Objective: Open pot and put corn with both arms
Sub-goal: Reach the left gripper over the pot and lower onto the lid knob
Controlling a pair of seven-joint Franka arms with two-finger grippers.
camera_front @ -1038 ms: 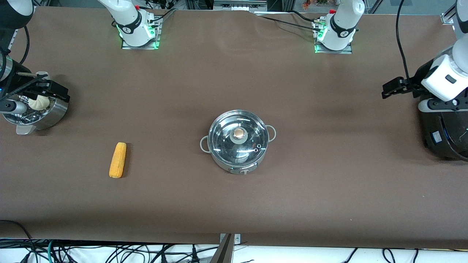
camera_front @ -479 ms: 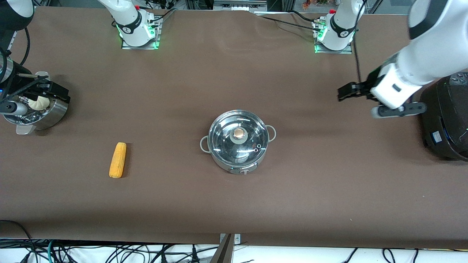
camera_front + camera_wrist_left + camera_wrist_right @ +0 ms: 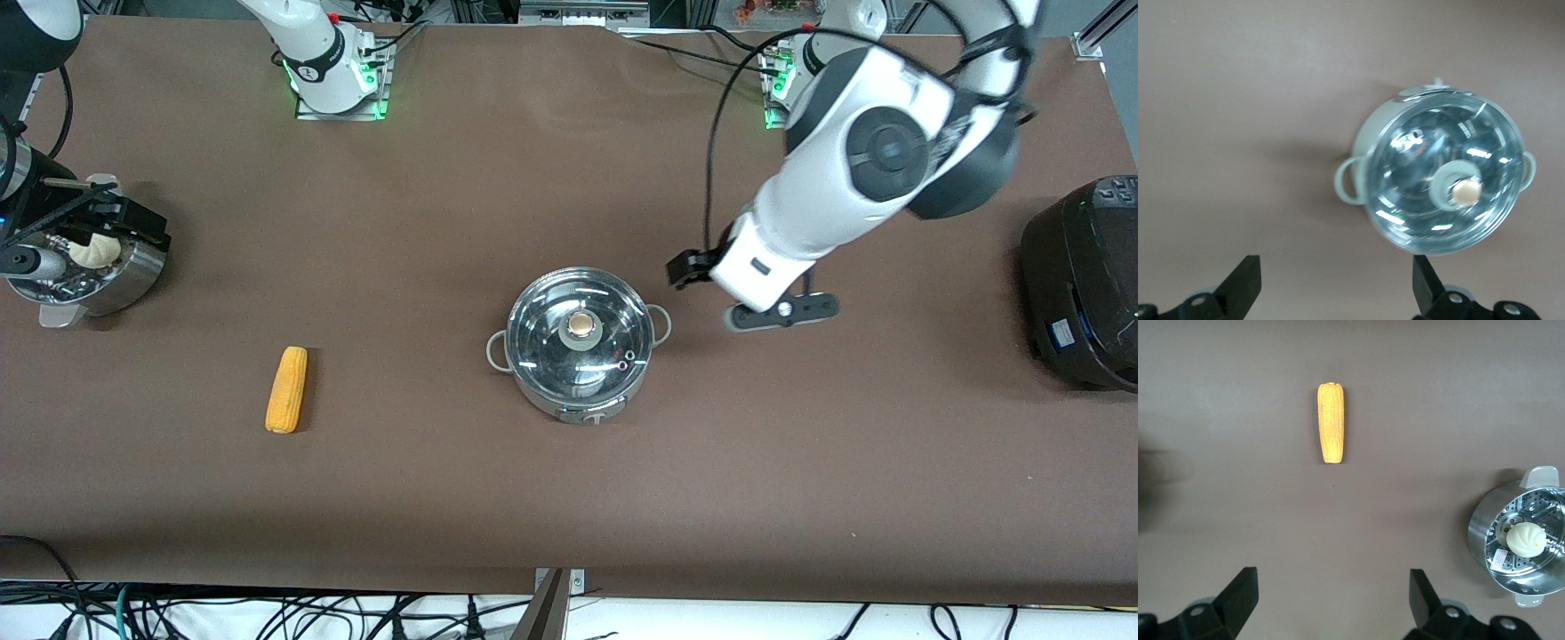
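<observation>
Corn (image 3: 286, 389) toward right arm's end, well apart from pot (image 3: 578, 353)

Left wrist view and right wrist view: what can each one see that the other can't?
Only the left wrist view shows the pot, its glass lid on, with the tan knob. Only the right wrist view shows the corn lying on the table and the steamer pot with a white bun inside. Both show the brown table and an open, empty tool at the picture's edge: the left tool and the right tool.
</observation>
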